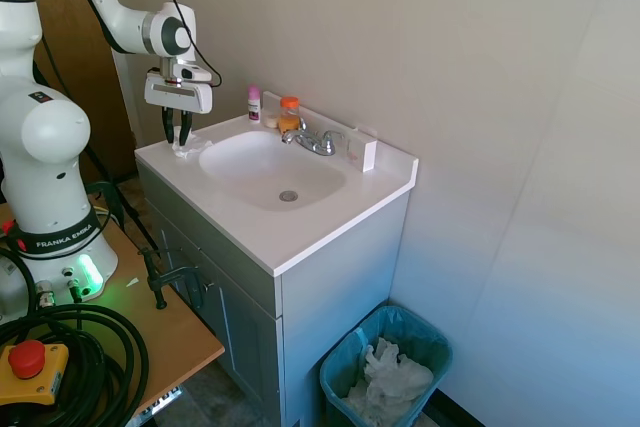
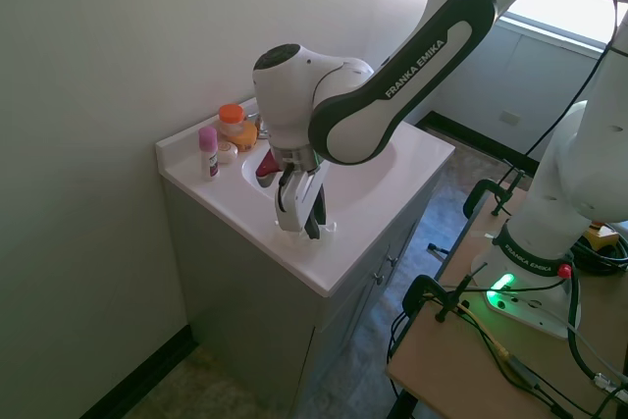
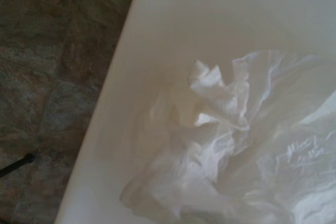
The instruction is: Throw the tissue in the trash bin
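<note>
The tissue (image 1: 190, 147), a small crumpled white wad, lies on the white vanity top at its far left corner, beside the basin; in the wrist view the tissue (image 3: 220, 150) fills the frame near the counter's edge. My gripper (image 1: 177, 137) points straight down over it, fingers open and standing on either side of the wad, tips at the counter. From the other side the gripper (image 2: 299, 223) hides most of the tissue (image 2: 329, 228). The trash bin (image 1: 345, 359), dark with a teal bag, stands on the floor right of the cabinet.
The sink basin (image 1: 270, 172) with a chrome faucet (image 1: 315, 140) takes up the vanity's middle. A pink bottle (image 1: 254, 103), an orange-capped bottle (image 1: 289, 115) and a small white box (image 1: 362, 152) line the back edge. Crumpled white paper (image 1: 395, 377) lies inside the bin.
</note>
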Motion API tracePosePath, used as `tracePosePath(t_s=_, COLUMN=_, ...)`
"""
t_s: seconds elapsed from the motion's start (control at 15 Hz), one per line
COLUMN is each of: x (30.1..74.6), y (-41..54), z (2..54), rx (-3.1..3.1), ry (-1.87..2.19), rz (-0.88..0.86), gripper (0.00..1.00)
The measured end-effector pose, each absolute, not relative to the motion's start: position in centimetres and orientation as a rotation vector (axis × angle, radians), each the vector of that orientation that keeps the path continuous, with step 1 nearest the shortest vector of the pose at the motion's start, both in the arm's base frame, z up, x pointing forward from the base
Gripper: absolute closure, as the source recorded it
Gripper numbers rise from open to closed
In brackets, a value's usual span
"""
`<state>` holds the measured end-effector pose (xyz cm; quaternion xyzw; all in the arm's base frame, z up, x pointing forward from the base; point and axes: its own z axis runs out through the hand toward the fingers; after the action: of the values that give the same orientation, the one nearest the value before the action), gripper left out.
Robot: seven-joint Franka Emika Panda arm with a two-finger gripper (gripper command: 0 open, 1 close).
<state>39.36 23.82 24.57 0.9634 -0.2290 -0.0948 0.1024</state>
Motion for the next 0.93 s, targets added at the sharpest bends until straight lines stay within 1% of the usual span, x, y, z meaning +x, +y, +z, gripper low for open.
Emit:
tracePosePath(t_s=0.73, x=40.3, y=22.4, z=24.3, rx=2.851, ry=-0.691, rz=-0.324, gripper=1.0)
tracePosePath(t_s=0.93, x=41.6, y=21.3, z=27.3, rx=2.902, ry=-0.745, rz=-0.285, gripper=1.0)
